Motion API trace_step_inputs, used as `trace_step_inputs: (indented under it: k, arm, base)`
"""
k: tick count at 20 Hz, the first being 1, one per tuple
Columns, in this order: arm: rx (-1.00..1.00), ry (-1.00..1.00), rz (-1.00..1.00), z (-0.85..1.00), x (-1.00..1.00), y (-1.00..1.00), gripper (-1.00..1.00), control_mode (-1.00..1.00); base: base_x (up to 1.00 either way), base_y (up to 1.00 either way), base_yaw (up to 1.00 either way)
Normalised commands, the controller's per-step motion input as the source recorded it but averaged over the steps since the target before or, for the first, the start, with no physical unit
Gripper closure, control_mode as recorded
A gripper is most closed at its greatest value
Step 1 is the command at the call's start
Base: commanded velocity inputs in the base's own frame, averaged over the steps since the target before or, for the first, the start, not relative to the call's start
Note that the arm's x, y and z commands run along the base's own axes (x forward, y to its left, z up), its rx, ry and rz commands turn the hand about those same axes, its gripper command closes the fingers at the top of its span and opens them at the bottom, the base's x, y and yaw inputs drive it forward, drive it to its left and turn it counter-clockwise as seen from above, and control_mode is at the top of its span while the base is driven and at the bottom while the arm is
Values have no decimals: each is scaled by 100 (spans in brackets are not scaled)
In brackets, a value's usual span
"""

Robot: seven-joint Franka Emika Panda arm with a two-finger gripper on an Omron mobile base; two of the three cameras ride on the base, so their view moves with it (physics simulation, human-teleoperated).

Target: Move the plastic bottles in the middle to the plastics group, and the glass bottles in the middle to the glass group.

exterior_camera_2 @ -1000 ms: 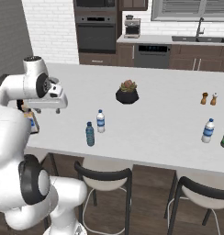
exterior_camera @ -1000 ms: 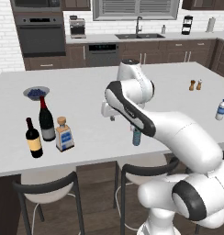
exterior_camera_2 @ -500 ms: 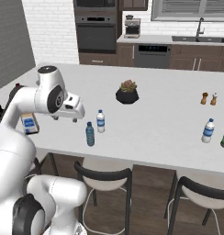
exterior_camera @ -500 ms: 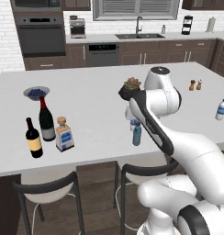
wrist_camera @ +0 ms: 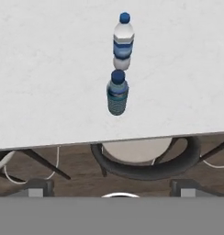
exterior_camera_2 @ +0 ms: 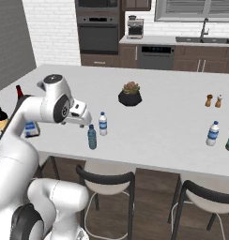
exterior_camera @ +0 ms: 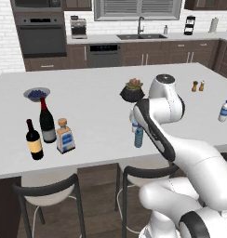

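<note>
The white-and-dark two-finger tool (exterior_camera_2: 83,119) hangs released, holding nothing, above the tabletop (exterior_camera_2: 168,117), apparently lining up on the middle pair. In the hand view the teal-blue tinted plastic bottle (wrist_camera: 117,93) stands upright, with the clear blue-labelled plastic bottle (wrist_camera: 123,42) just beside it at twelve o'clock. The squat cork-stoppered glass bottle (exterior_camera: 64,136) already sits beside the two tall dark wine bottles (exterior_camera: 46,121)
</note>
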Motion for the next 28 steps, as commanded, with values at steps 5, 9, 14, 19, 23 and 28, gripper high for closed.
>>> trace_step_inputs:
  k: [5, 9, 14, 19, 23, 28]
  arm:
    - [0, 0, -1, -13, 19, -9, -100, -100]
    - [0, 0, -6, -19, 4, -34, -100, -100]
    - [0, -1, -1, -12, 12, -3, -100, -100]
    - [0, -3, 0, -14, 24, 0, -100, -100]
    - [0, -3, 0, -23, 33, 0, -100, -100]
    - [0, -2, 0, -22, 32, 0, -100, -100]
  base:
    - [0, 0, 0]
    - [0, 0, 0]
    - [0, 0, 0]
    - [0, 0, 0]
    - [0, 0, 0]
    - [0, 0, 0]
